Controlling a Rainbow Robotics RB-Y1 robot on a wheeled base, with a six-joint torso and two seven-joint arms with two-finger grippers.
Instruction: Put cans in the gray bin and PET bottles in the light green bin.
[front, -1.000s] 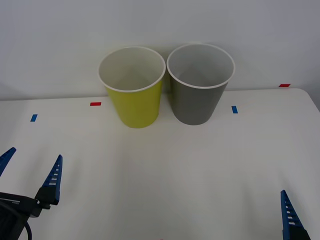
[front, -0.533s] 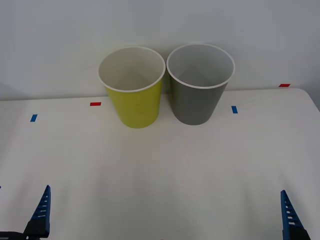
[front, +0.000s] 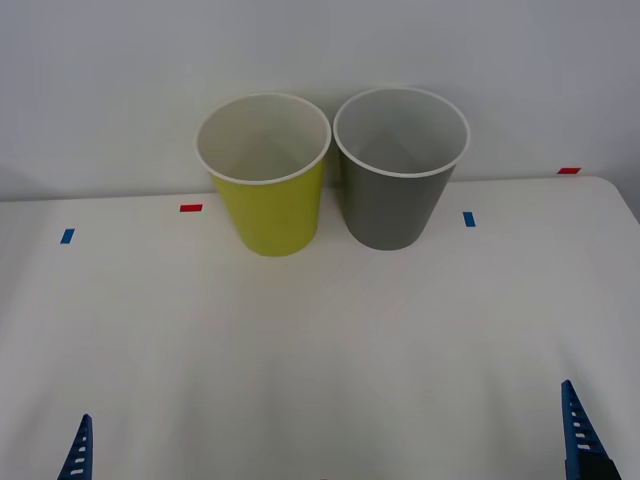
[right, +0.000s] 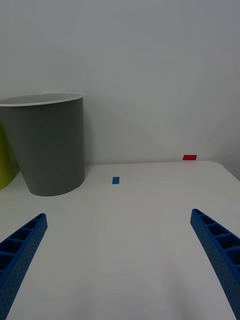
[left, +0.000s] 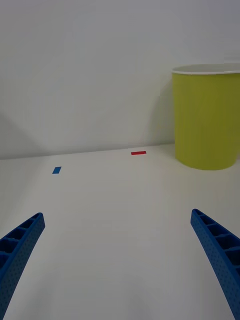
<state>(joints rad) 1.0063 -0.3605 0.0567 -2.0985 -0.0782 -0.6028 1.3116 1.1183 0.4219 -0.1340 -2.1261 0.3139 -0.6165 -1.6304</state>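
Lime-yellow and dark gray are sitting side by side at the far edge of the white table (front: 320, 340) you are looking at: the round tapered yellow-green light green bin (front: 267, 195) with its white rim is standing upright on the left, and the round tapered dark gray bin (front: 398, 180) with its pale rim is standing upright just beside it on the right, their rims almost touching. Both are showing you bare insides from above.

Your left gripper (left: 117, 260) is hanging well above the near left part of the table, its blue ribbed fingers (left: 20, 250) spread wide apart and gripping nothing. From its wrist you are seeing the light green bin far ahead, with a small red tape mark (left: 138, 153) and a blue tape mark (left: 56, 170) lying on the tabletop.

Your right gripper (right: 120, 260) is waiting over the near right part of the table, its blue fingers (right: 215, 245) likewise splayed wide with nothing between them. Ahead of it the gray bin is standing far off, with another blue tape mark (right: 116, 180) and a red tape mark (right: 189, 157) lying to the right of that bin.
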